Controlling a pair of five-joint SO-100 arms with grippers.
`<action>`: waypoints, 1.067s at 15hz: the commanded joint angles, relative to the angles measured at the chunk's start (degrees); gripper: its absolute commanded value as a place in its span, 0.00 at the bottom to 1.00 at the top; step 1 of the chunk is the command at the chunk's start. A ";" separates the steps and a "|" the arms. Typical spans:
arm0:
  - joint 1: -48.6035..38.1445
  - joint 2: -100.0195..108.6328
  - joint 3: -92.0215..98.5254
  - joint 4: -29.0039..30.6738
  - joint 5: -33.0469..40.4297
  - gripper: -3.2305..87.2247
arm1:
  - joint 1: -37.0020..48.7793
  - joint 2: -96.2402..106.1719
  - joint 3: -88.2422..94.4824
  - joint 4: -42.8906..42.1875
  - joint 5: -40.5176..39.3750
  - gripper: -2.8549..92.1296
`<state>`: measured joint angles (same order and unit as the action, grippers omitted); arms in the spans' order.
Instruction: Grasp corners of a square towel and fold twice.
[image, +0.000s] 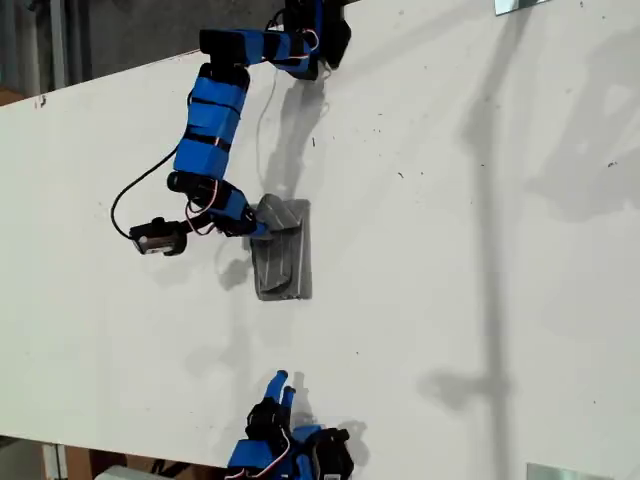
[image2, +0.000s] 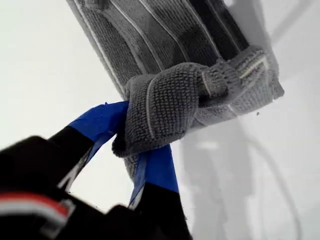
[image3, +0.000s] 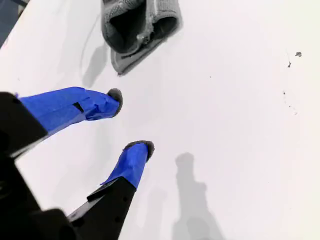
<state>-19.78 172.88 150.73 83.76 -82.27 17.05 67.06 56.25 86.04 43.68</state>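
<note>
First wrist view has my first gripper (image2: 131, 131) right up close, its two blue-taped fingers (image2: 155, 167) pinched onto a bunched fold of the towel (image2: 165, 107). The grey cloth bulges out over the fingertips, and beyond that bunch the rest of the towel stretches away from the jaws as a narrow folded strip, pale stripes running along its length, lying on the white table (image2: 45, 65).

Second wrist view shows my second gripper (image3: 131, 121) with its jaws parted by a clear gap and nothing between them, only bare table (image3: 240, 125) under the tips. Farther ahead of those tips, well apart from them, sits the towel (image3: 140, 27), seen end-on with its layers curling open.

Exterior view, from farther off, puts the towel (image: 282, 250) as a small upright grey rectangle on the table (image: 450, 300). My first gripper (image: 258, 226) meets its upper corner, with the blue arm (image: 212, 120) reaching back behind it. My second gripper (image: 282, 384) hangs over the table well short of the towel's near end.
</note>
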 joint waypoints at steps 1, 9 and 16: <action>0.70 0.18 -0.18 -0.18 -0.62 0.22 | -0.97 2.99 -4.39 -1.23 -1.49 0.03; 0.88 0.44 -0.26 -0.09 -0.70 0.22 | 5.27 35.42 20.04 10.90 16.44 0.03; 1.05 0.44 -0.44 0.00 -0.44 0.22 | 9.93 63.72 42.98 19.95 29.62 0.03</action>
<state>-19.34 173.23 150.73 83.76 -82.27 26.10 126.39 98.70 104.41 72.07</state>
